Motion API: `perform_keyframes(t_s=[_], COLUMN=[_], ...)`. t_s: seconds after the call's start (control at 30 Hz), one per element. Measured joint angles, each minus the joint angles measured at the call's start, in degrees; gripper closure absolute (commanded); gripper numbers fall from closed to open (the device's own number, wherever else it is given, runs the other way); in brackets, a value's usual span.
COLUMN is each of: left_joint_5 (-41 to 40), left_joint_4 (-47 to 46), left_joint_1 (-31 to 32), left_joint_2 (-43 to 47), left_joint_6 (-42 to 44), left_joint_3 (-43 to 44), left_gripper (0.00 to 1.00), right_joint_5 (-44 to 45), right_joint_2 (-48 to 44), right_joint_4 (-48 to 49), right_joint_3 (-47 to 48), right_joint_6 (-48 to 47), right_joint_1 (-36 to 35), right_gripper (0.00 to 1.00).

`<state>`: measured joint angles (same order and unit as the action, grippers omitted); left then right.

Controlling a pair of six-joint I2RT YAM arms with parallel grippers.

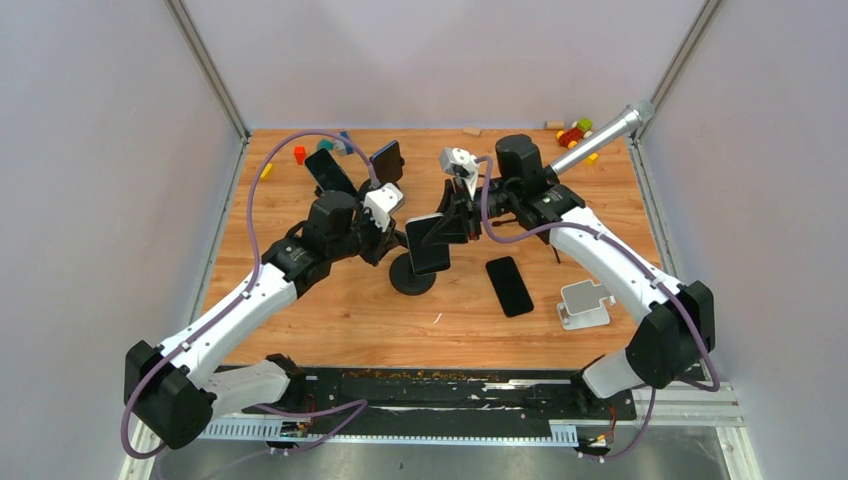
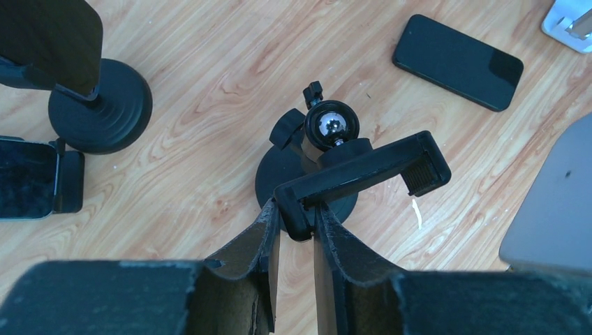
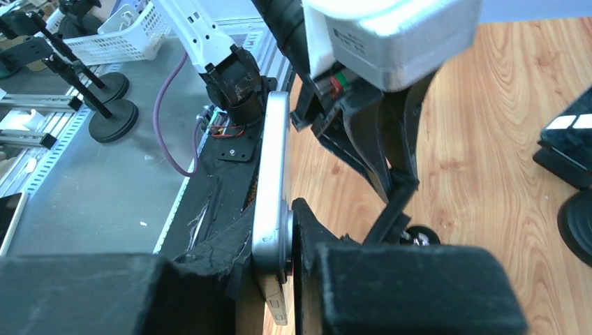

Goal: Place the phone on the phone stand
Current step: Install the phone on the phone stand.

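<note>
A black phone stand (image 1: 412,276) with a round base and ball joint stands mid-table. My left gripper (image 2: 296,227) is shut on the near end of its black clamp bracket (image 2: 363,174). My right gripper (image 3: 290,237) is shut on a silver-edged phone (image 3: 274,188), held on edge just right of the clamp; in the top view this phone (image 1: 428,243) hangs dark-faced over the stand. A second black phone (image 1: 509,285) lies flat on the table, also seen in the left wrist view (image 2: 457,61).
Two other black stands with phones (image 1: 385,160) stand at the back left. A white stand (image 1: 584,303) sits at the right. Coloured blocks (image 1: 575,132) and a silver tube (image 1: 605,135) are at the back right.
</note>
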<state>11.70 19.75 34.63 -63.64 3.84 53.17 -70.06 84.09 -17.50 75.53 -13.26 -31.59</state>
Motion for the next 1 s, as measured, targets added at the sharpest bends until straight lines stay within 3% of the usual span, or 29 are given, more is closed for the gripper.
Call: perform_keyframes(t_s=[0.37,1.0], left_joint_5=[7.02,14.86], left_joint_4=[-1.20,-1.81], left_joint_1=[-4.15,-6.56], left_joint_2=[0.04,-3.69], left_joint_6=[-0.50,1.79], left_joint_3=[-1.25,0.15], left_gripper=[1.00,1.00], right_joint_5=[-1.46,-6.40], right_joint_2=[10.40,19.91], right_joint_4=[1.90,-7.87], right_joint_3=[7.17,16.63], right_joint_6=[-1.53,-16.06], right_joint_1=[-6.84,-7.13], right_gripper=[1.00,1.00])
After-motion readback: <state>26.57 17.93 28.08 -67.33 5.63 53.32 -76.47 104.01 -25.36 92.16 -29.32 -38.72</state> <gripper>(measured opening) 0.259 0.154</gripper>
